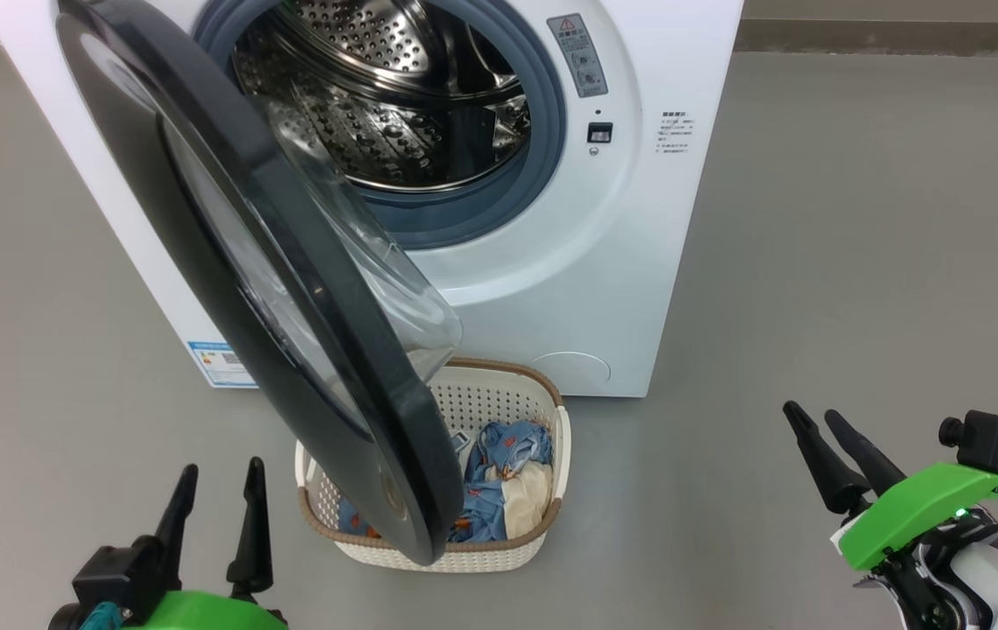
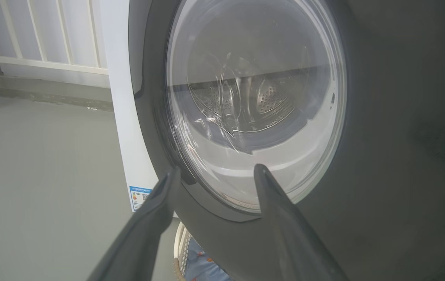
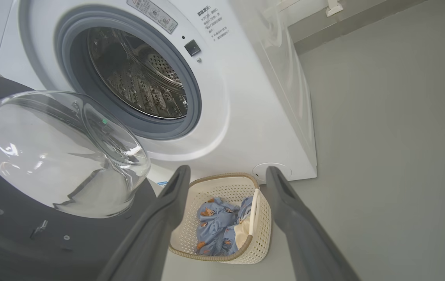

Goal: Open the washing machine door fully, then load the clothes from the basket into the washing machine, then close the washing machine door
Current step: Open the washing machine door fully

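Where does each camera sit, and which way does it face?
Head view: on the head, looking down at the white front-loading washing machine, its black-rimmed round glass door and cream perforated plastic basket; left gripper and right gripper show, open.
Left wrist view: on the left wrist, facing the door's outer face; its dark fingers show.
Right wrist view: on the right wrist, facing steel drum and basket; its fingers show.
Head and right wrist views share the basket.

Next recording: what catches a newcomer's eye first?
The black-rimmed door hangs part open across the head view's middle, the steel drum showing behind it. Under its lower edge a cream basket of blue bear-print clothes sits on the floor; the left gripper and right gripper stand open at the lower corners.
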Available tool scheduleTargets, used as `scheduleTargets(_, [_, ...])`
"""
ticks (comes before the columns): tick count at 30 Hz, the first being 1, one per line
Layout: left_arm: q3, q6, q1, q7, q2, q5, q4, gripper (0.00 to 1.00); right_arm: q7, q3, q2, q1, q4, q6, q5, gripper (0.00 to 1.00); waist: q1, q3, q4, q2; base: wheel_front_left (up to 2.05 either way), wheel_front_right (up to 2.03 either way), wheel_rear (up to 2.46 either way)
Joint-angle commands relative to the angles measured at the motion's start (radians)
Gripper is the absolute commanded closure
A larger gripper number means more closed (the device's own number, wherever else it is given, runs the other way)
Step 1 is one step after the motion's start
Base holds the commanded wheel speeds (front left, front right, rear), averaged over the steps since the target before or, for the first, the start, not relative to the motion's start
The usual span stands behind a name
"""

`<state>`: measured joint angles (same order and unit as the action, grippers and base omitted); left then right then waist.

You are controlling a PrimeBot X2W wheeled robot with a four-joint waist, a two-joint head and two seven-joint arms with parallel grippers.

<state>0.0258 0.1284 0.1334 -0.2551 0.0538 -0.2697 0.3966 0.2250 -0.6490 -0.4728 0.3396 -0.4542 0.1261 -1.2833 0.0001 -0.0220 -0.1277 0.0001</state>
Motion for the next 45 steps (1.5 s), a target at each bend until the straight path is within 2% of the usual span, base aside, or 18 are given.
scheduleTargets(1, [-0.034,0.002,0.006,-0.007,0.022,0.005,-0.027,0.00,0.026,-0.017,-0.027,0.004,0.002,0.005,0.032,0.00,0.0000,0.000,0.002,-0.0001,0.00,0.00,0.00])
scheduleTargets(4, [-0.036,0.002,0.003,-0.007,0.024,0.005,-0.028,0.00,0.035,-0.006,-0.027,0.008,-0.017,0.005,0.088,0.00,0.0000,0.000,0.007,-0.0001,0.00,0.00,0.00])
scheduleTargets(16, [-0.035,0.002,0.004,-0.007,0.024,0.008,-0.036,0.00,0.037,0.286,0.070,-0.093,0.081,0.005,0.477,0.00,0.0000,-0.006,0.010,-0.0001,0.00,0.00,0.00])
scheduleTargets(21, [-0.035,0.002,0.005,-0.007,0.023,0.009,-0.035,0.00,0.037,0.348,0.097,-0.129,0.110,0.005,0.599,0.00,0.0000,-0.007,0.007,-0.0001,0.00,0.00,0.00])
scheduleTargets(31, [-0.040,0.002,0.014,-0.007,0.019,0.007,-0.032,0.00,0.037,0.416,0.140,-0.172,0.132,0.005,0.731,0.00,0.0000,-0.020,0.000,-0.0001,0.00,0.00,0.00])
scheduleTargets(39, [-0.054,0.002,0.019,-0.007,0.015,0.008,-0.033,0.00,0.037,0.443,0.156,-0.187,0.138,0.005,0.768,0.00,0.0000,-0.027,0.002,-0.0001,0.00,0.00,0.00])
scheduleTargets(40, [-0.065,0.002,0.024,-0.007,0.014,0.010,-0.038,0.15,0.037,0.448,0.158,-0.188,0.139,0.005,0.775,0.00,0.0000,-0.028,0.003,-0.0001,0.00,0.00,0.00])
scheduleTargets(41, [-0.074,0.002,0.028,-0.007,0.013,0.013,-0.046,0.63,0.037,0.450,0.159,-0.188,0.139,0.005,0.776,0.00,0.0000,-0.028,0.003,-0.0001,0.00,0.00,0.00])
scheduleTargets(42, [-0.074,0.002,0.028,-0.007,0.013,0.013,-0.046,0.63,0.037,0.450,0.159,-0.188,0.139,0.005,0.776,0.00,0.0000,-0.028,0.003,-0.0001,0.00,0.00,0.00])
scheduleTargets(43, [-0.081,0.002,0.030,-0.007,0.013,0.015,-0.052,1.00,0.037,0.452,0.160,-0.189,0.140,0.005,0.778,0.00,0.0000,-0.028,0.003,-0.0001,0.00,0.00,0.00])
scheduleTargets(45, [-0.098,0.002,0.035,-0.007,0.011,0.015,-0.066,1.00,0.037,0.454,0.161,-0.190,0.140,0.005,0.781,0.00,0.0000,-0.028,0.002,-0.0001,0.00,0.00,0.00])
